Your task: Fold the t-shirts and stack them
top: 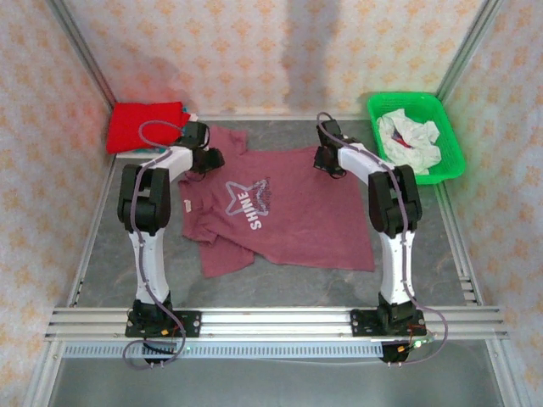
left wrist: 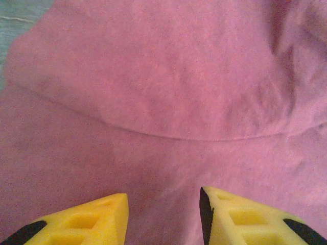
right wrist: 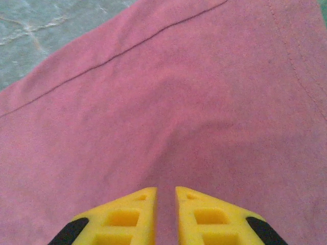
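Top external view:
- The maroon t-shirt (top: 280,212) lies spread print-up in the middle of the grey worktop (top: 288,292), with one edge folded in at the near left.
- The left fingers (top: 206,158) sit over its far left shoulder area. The right fingers (top: 328,161) sit at its far right edge. Finger spacing cannot be told from this height.
- A red t-shirt (top: 144,125) lies folded in the far left corner, apart from the maroon one.
- The green basket (top: 450,153) stands at the far right, with a crumpled white t-shirt (top: 409,140) inside it.

Left wrist view:
- The left fingers (left wrist: 92,219) are yellow and stand moderately apart.
- Maroon t-shirt (left wrist: 163,92) cloth shows through the gap. No cloth is seen pinched.
- A curved seam crosses the cloth ahead of the tips.
- A sliver of worktop (left wrist: 15,15) shows at the upper left.

Right wrist view:
- The right fingers (right wrist: 122,217) are drawn to a narrow slit.
- A raised pucker of maroon t-shirt (right wrist: 179,102) runs straight into that slit, so the cloth looks nipped.
- The shirt's stitched edge runs diagonally, with worktop (right wrist: 51,25) beyond it at the upper left.
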Controlling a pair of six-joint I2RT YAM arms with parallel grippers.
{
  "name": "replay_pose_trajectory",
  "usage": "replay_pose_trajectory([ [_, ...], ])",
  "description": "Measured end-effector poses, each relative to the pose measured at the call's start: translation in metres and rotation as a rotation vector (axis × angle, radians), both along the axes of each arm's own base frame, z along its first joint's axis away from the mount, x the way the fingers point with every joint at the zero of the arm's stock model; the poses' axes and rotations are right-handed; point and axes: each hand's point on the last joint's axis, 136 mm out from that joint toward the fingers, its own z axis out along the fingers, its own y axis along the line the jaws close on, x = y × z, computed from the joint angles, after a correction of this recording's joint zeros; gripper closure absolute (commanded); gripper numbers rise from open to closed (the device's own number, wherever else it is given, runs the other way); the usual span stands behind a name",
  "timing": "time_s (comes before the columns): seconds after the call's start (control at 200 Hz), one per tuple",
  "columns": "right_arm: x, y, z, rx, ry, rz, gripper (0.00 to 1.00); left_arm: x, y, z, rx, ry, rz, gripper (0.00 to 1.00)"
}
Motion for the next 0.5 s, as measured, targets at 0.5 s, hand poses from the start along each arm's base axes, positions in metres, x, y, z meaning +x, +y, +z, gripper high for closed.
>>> replay_pose_trajectory([
  [0.5,0.075,0.001,-0.014,0.066,-0.060,-0.076,0.78,0.097,-0.012,0.005,-0.052,-0.078,-0.002,0.59],
])
